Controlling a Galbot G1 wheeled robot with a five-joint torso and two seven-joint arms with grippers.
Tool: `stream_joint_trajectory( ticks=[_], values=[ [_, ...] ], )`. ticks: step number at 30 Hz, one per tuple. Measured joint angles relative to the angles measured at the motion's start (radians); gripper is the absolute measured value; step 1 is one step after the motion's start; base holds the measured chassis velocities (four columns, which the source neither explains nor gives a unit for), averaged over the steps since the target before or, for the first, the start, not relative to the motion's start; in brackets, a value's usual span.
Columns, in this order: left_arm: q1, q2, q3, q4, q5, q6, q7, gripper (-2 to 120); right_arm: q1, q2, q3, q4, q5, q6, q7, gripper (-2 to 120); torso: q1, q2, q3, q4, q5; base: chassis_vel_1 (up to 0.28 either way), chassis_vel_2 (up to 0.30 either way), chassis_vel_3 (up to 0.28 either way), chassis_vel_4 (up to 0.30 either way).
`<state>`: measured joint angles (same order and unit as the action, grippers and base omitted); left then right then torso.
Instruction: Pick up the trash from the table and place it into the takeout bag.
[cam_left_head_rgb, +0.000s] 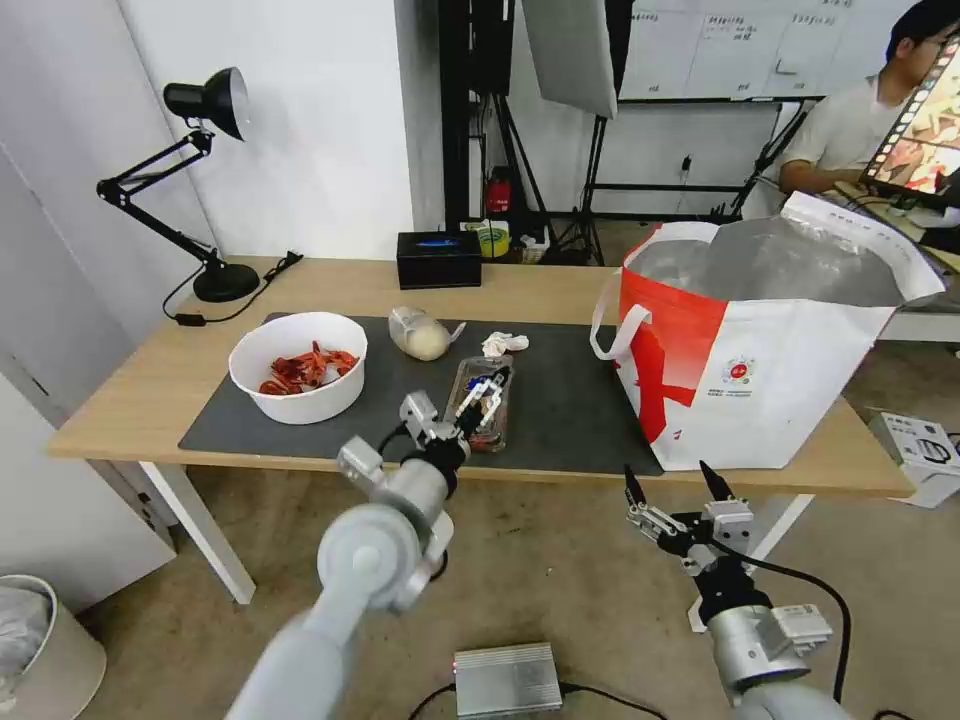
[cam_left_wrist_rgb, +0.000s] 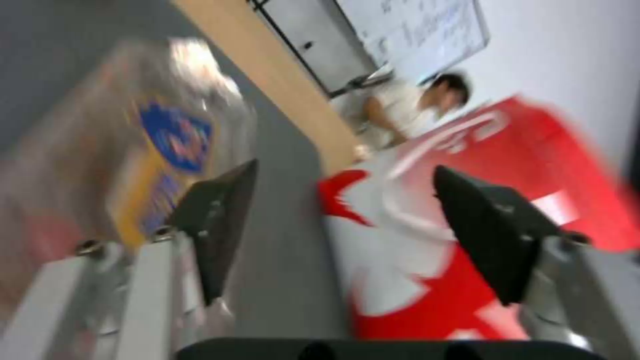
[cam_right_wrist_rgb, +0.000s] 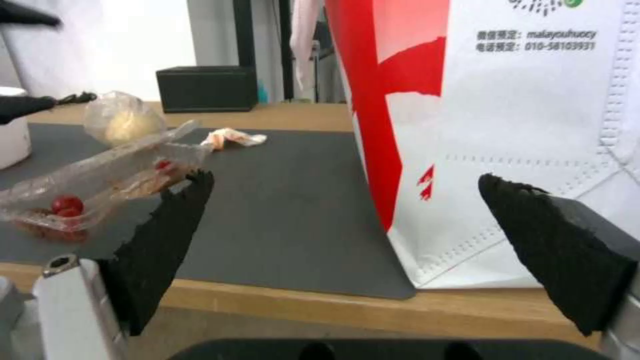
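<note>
On the table (cam_left_head_rgb: 140, 385) lies a dark grey mat (cam_left_head_rgb: 570, 400). It carries a white bowl of red scraps (cam_left_head_rgb: 298, 378), a knotted clear bag with a pale lump (cam_left_head_rgb: 420, 335), a crumpled white tissue (cam_left_head_rgb: 503, 343) and a clear clamshell tray (cam_left_head_rgb: 478, 408). My left gripper (cam_left_head_rgb: 484, 392) hovers open just over the tray. In the left wrist view the tray (cam_left_wrist_rgb: 133, 150) lies beside one finger (cam_left_wrist_rgb: 213, 220), not between the two. The takeout bag (cam_left_head_rgb: 760, 360) stands open at the right end. My right gripper (cam_left_head_rgb: 675, 485) hangs open in front of the table's front edge, facing the takeout bag (cam_right_wrist_rgb: 520, 125).
A black tissue box (cam_left_head_rgb: 438, 258) and a desk lamp (cam_left_head_rgb: 215, 180) stand at the back of the table. On the floor are a grey metal box (cam_left_head_rgb: 507, 680), a white bin (cam_left_head_rgb: 40, 650) and a white carton (cam_left_head_rgb: 925, 450).
</note>
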<state>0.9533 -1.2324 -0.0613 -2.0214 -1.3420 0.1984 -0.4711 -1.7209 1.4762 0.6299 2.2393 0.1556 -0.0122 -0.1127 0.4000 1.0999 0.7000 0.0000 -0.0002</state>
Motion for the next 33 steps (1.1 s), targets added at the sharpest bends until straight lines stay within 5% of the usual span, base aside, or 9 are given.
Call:
stream_joint_trajectory(
  ticks=[3, 5, 9, 19, 33],
  values=[
    [-0.051, 0.056, 0.037, 0.038, 0.102, 0.034, 0.037, 59, -0.002, -0.003, 0.004, 0.003, 0.003, 0.000, 0.000, 100, 0.000, 0.000, 0.000, -0.0001, 0.0001, 0.000, 0.000, 0.000, 0.000],
    [-0.120, 0.141, 0.072, 0.075, 0.207, 0.163, 0.111, 49, -0.005, -0.002, 0.007, 0.005, 0.013, 0.000, 0.001, 100, 0.000, 0.000, 0.000, 0.0000, 0.0001, 0.000, 0.000, 0.000, 0.000],
    [-0.157, 0.203, 0.101, 0.093, 0.313, 0.232, 0.175, 33, -0.009, 0.002, 0.007, 0.006, 0.017, 0.000, 0.003, 100, 0.000, 0.000, 0.000, 0.0000, 0.0001, 0.000, 0.000, 0.000, 0.000],
    [-0.154, 0.251, 0.144, 0.101, 0.430, 0.273, 0.231, 0, -0.011, -0.003, 0.011, 0.015, 0.032, -0.006, 0.012, 100, 0.000, 0.000, 0.000, 0.0001, 0.0002, 0.000, 0.000, 0.000, 0.000],
    [-0.154, 0.257, 0.185, 0.111, 0.450, 0.271, 0.236, 0, 0.000, -0.031, 0.003, 0.009, 0.098, -0.021, 0.032, 100, 0.000, 0.000, 0.000, 0.0000, 0.0002, 0.000, 0.000, 0.000, 0.000]
  ],
)
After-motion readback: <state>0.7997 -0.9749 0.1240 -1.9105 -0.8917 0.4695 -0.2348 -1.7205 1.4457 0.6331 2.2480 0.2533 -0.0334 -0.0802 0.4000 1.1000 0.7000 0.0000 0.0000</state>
